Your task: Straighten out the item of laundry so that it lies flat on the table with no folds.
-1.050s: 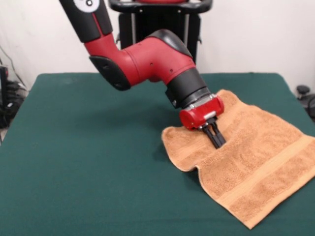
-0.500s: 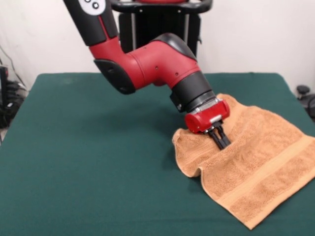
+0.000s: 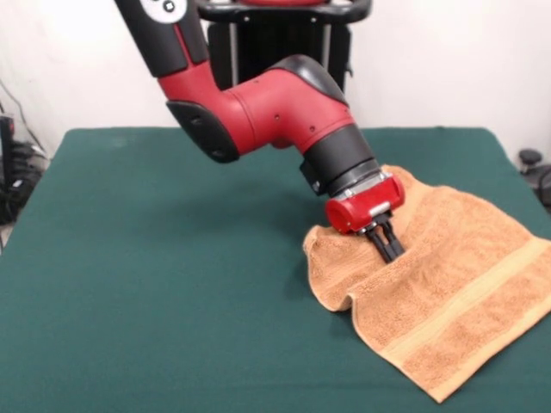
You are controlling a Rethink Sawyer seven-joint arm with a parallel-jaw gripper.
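The item of laundry [image 3: 448, 284], an orange-tan towel, lies on the right side of the green table [image 3: 155, 275], and its right corner runs past the picture's edge. A flat woven band [image 3: 469, 297] crosses it diagonally. Its left edge [image 3: 331, 258] is bunched up into a raised hump, with a wavy fold at the front. My gripper [image 3: 392, 251] comes down at a slant into the towel just right of that hump. Its black fingers [image 3: 386, 245] are close together, shut on the cloth.
The red and black arm [image 3: 275, 112] hangs low over the table's middle and back. The black pedestal frame [image 3: 275, 34] stands behind the table. Dark equipment [image 3: 534, 168] sits off the right edge, and more dark gear [image 3: 13, 172] off the left.
The gripper has moved right with the towel in it. The towel's left edge has been dragged right and bunched higher. In the last half second it barely moved.
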